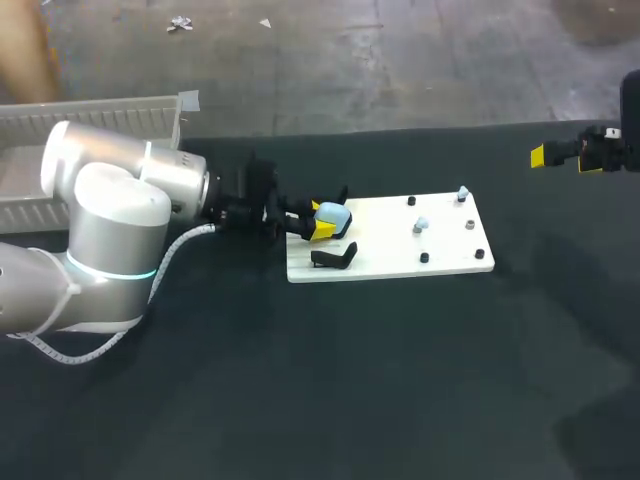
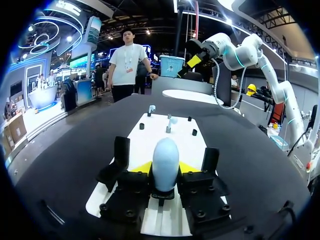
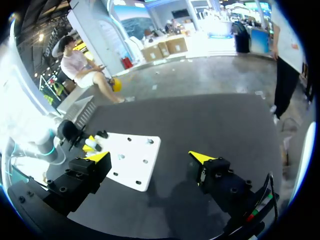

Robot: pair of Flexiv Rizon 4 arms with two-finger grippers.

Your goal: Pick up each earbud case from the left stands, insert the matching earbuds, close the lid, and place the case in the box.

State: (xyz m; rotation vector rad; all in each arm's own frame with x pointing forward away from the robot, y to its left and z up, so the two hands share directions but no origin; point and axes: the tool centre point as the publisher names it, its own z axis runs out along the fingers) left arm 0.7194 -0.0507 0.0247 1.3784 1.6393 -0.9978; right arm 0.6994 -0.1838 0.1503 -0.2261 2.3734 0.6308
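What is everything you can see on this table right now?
table: one, black
box: one, pale grey, back left corner
board: one, white, mid-table
stands: three, black, on the board's left end
earbud case: one, pale blue, between the outer stands
earbuds: two, pale blue, on the board's right half
pegs: four, dark, board's right half
left pincer: yellow tips, shut on the earbud case
right pincer: yellow tips, open, above the table's back right
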